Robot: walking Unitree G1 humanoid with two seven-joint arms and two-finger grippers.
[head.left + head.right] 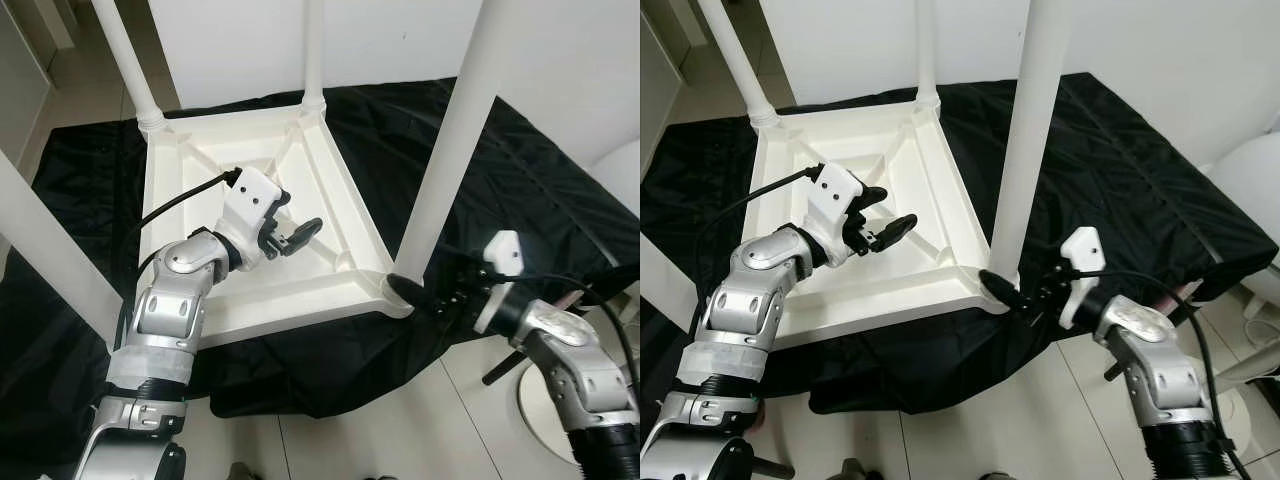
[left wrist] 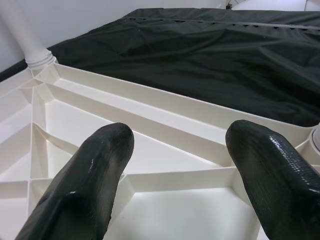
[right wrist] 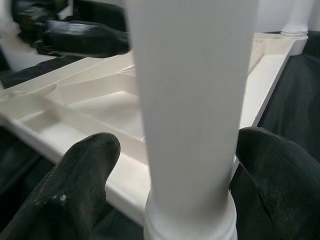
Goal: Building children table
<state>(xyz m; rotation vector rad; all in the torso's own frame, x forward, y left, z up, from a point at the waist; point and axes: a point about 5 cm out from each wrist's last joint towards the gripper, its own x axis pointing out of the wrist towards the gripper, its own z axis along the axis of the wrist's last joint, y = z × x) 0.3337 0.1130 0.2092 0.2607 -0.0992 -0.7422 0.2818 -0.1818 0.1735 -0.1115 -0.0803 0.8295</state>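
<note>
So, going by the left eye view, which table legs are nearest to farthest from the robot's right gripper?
From the right gripper:
1. Near-right leg, between its fingers at the base.
2. Far-right leg, at the back corner of the upturned table.
3. Far-left leg, diagonally across the frame.

A plain room in a home, with pale glossy floor tiles (image 1: 380, 440) and bare white walls (image 1: 400, 40). A crumpled black sheet (image 1: 520, 190) covers a table as a work surface.
</note>
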